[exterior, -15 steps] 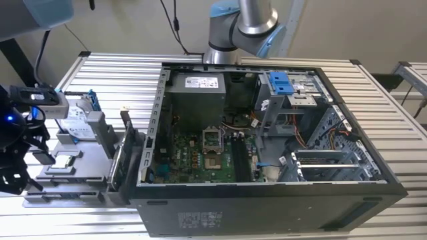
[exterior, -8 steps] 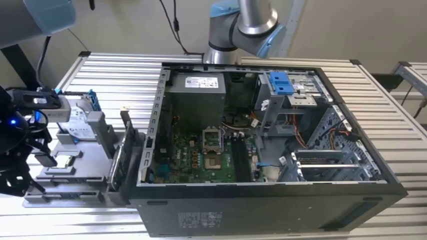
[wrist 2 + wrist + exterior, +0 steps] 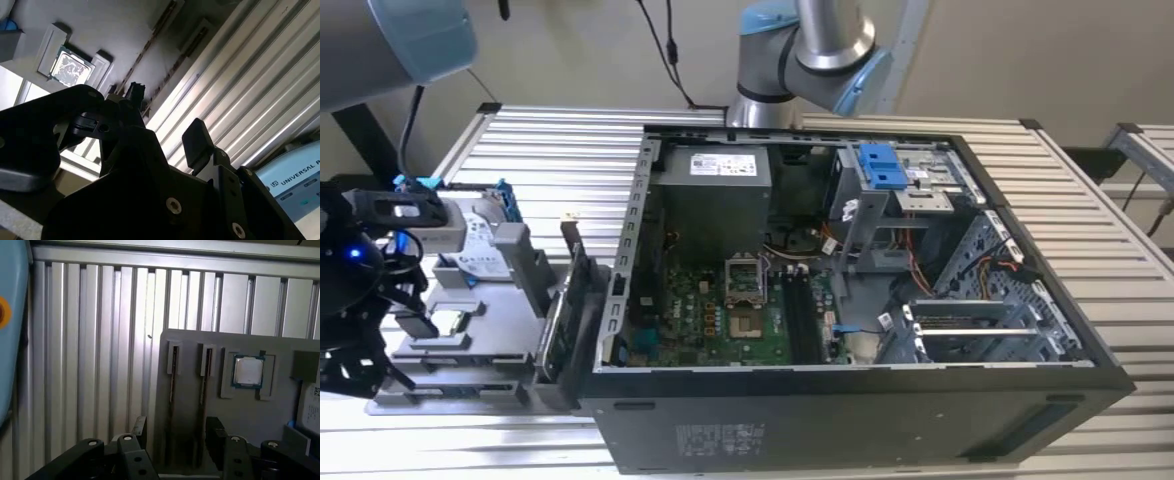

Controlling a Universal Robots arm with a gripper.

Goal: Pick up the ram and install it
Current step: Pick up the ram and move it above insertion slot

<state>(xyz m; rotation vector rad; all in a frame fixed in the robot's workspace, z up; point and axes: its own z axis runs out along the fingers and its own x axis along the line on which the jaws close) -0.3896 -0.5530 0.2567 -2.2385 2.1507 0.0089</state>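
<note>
Two ram sticks stand on edge in slots of a grey holder (image 3: 190,347). In the first wrist view the ram (image 3: 172,382) has a second stick (image 3: 204,385) beside it. My gripper (image 3: 177,434) is open above the holder, one fingertip (image 3: 139,426) outside the first stick and the other (image 3: 215,432) just past the second. The second wrist view shows the open gripper (image 3: 167,120) below the ram (image 3: 152,37). In the exterior view the arm's wrist (image 3: 360,250) hangs over the holder (image 3: 454,340) at the exterior view's left.
A processor chip (image 3: 248,371) lies in the holder next to the sticks. A hard drive (image 3: 474,250) with blue rails sits on the holder too. The open computer case (image 3: 854,290) fills the middle, with its motherboard (image 3: 720,320). A second arm (image 3: 807,50) stands behind.
</note>
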